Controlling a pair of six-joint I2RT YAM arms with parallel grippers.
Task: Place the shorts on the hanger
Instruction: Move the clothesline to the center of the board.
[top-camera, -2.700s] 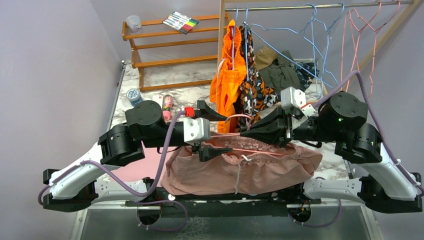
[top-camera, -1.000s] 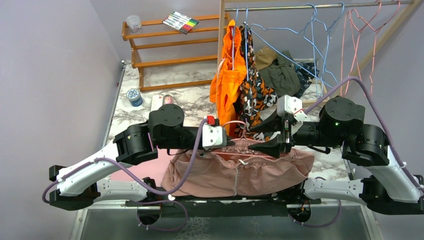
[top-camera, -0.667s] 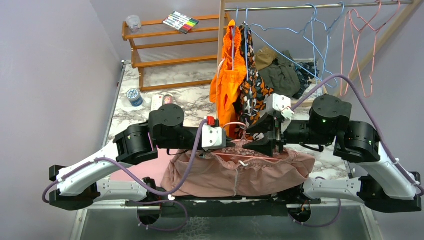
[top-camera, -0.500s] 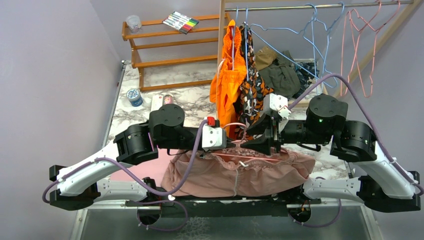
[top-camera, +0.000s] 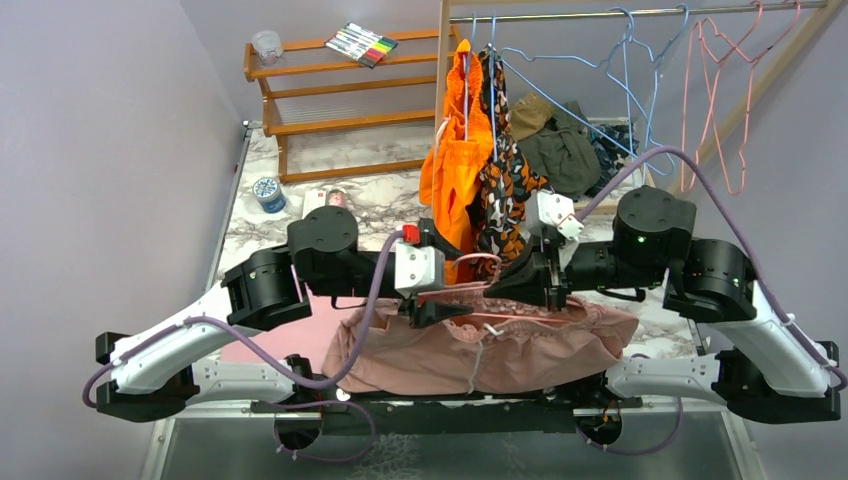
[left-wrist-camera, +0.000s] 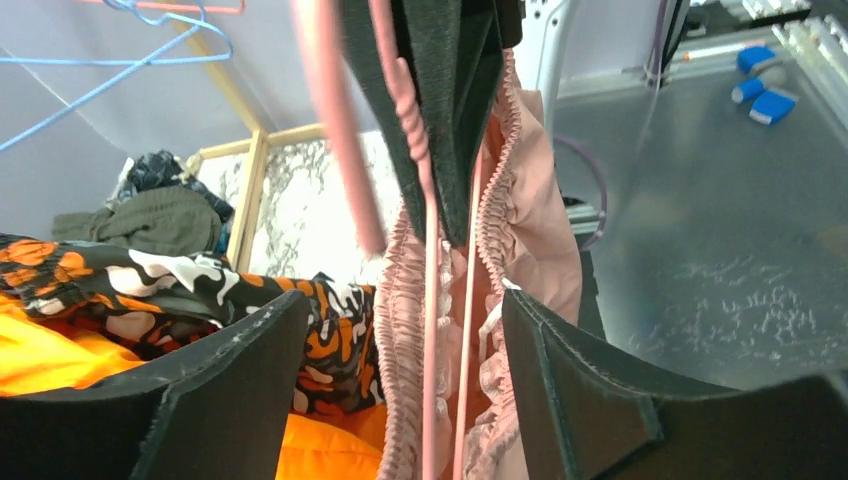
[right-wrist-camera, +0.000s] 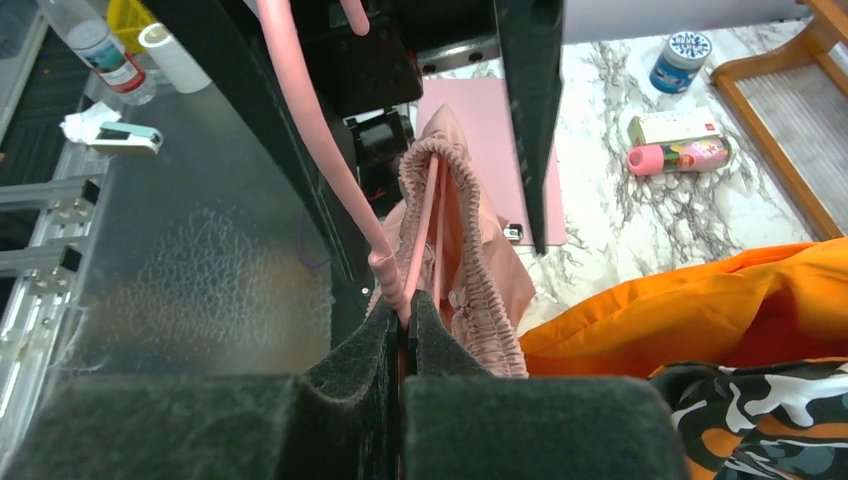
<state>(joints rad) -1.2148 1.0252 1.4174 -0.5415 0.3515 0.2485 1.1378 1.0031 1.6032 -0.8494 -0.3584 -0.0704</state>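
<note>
A: The shorts (top-camera: 520, 345)?
B: Dusty pink, white drawstring (top-camera: 478, 362); the hanger (left-wrist-camera: 430, 300) is pink too.
A: And the others?
B: 1 plain orange garment (top-camera: 445, 170), 1 camouflage garment (top-camera: 505, 190) in orange, black and grey; table (top-camera: 360, 190) of white marble, grey-veined.

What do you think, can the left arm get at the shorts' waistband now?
Probably yes: the left pincer is open, and the gathered waistband of the shorts runs between its fingers beside the wire hanger, with nothing blocking.

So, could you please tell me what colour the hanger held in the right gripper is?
The hanger is pink, seen best in the right wrist view.
</note>
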